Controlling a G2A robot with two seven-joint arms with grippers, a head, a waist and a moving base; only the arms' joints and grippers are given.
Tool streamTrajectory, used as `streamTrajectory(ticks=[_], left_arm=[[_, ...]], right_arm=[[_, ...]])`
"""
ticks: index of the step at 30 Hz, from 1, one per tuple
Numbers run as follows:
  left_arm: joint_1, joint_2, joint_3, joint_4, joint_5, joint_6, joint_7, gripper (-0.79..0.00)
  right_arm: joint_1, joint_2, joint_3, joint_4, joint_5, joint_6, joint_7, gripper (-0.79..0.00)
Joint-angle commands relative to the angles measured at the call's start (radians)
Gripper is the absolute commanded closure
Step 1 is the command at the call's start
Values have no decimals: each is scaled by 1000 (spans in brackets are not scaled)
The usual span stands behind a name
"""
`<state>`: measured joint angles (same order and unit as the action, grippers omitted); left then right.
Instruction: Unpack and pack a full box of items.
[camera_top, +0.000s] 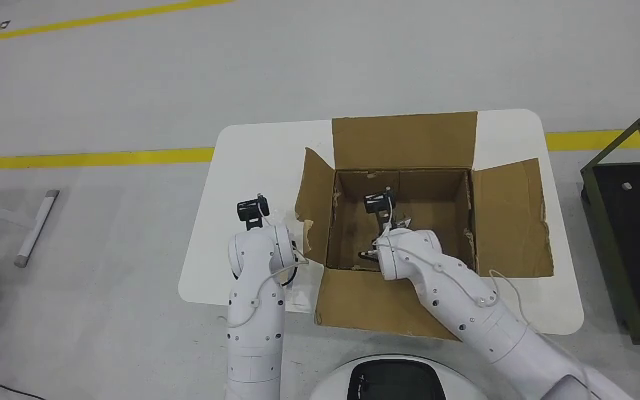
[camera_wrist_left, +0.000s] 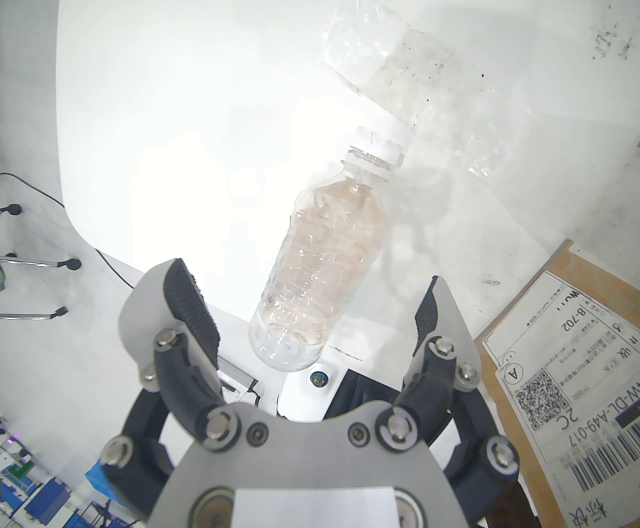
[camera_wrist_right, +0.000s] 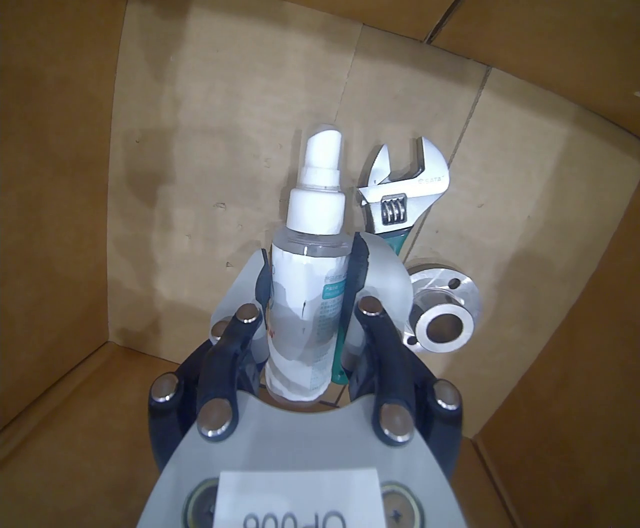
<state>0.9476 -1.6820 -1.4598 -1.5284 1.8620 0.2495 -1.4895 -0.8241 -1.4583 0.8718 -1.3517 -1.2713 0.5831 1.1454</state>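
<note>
1 brown cardboard box (camera_wrist_right: 200, 150): teal-handled steel wrench (camera_wrist_right: 400, 200) and silver metal flange (camera_wrist_right: 445, 322) crowd 1 side of white spray bottle (camera_wrist_right: 310, 295); opposite floor bare.

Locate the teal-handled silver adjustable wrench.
In the right wrist view, the teal-handled silver adjustable wrench lies inside the brown cardboard box, beside the white spray bottle between the fingers of the right tool, its handle next to the round metal flange.

- A white shipping label (camera_wrist_left: 565, 385) sat on the box flap (camera_wrist_left: 575, 257), bearing a barcode, a square code, a circled letter and printed lines.
- The spray bottle (camera_wrist_right: 305, 310) carried fine print, too small to read.
- The wrench (camera_wrist_right: 400, 190) bore a stamped mark on its head.
</note>
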Motion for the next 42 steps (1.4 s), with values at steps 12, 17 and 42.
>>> streamTrajectory(ticks=[12,17,42], left_arm=[[0,0,0,0,0,0,0,-785],[0,0,0,0,0,0,0,-785],[0,0,0,0,0,0,0,-785]], right_arm=[[-152,11,225,-319,250,-64,-161,0],[-299,31,424,-468,535,-294,-260,0],[-437,47,602,-475,966,-603,-379,0]])
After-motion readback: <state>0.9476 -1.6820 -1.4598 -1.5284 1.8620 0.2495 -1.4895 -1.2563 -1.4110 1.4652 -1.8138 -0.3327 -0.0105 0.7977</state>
